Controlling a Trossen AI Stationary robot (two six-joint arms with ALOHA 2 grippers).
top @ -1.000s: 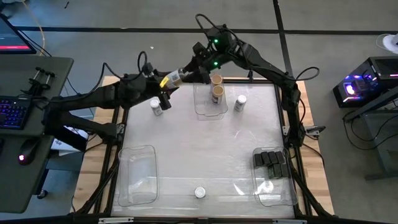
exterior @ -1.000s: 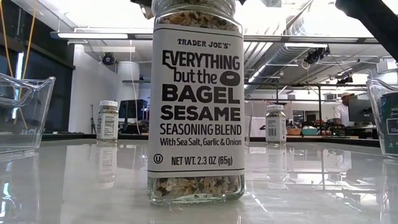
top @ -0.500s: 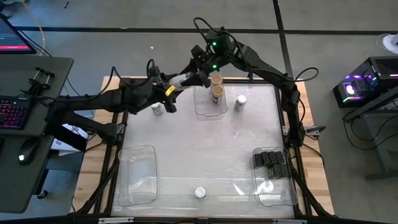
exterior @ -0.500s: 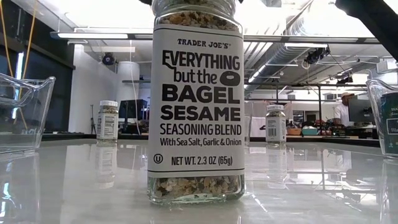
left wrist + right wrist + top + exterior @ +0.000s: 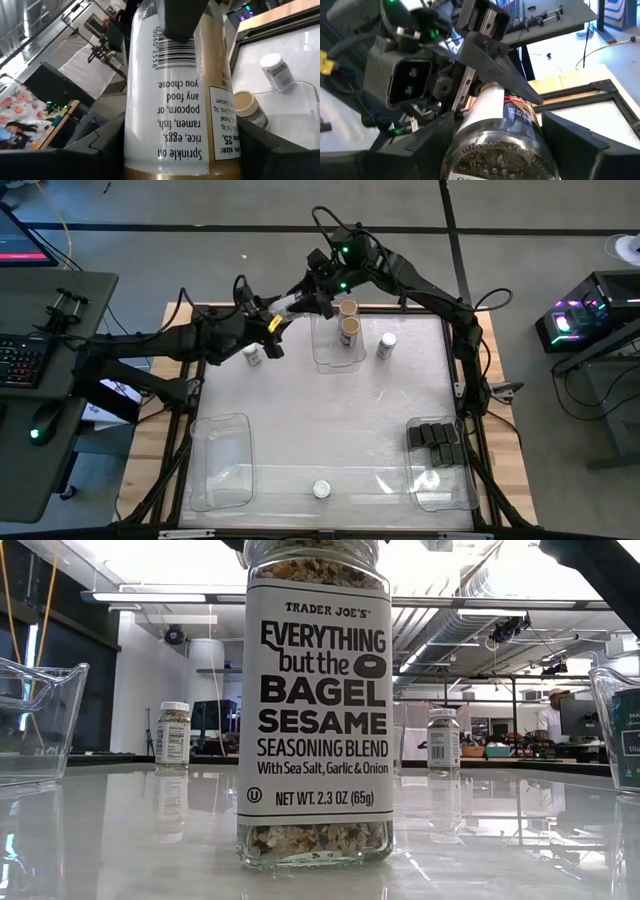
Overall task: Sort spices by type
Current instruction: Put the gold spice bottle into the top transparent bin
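both hands meet above the counter's (image 5: 300, 440) far edge: the left hand (image 5: 278, 316) grips a white-labelled glass spice jar (image 5: 286, 304), the right hand (image 5: 312, 295) wide around its end.

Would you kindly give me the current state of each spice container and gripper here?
Held jar: lifted off the table, roughly sideways, between both grippers.
Left gripper: shut on held jar.
Right gripper: at the held jar's other end.
Tan-lidded jars: upright in far bin.
White-lidded jars: upright on table.
Black boxes: in right bin.
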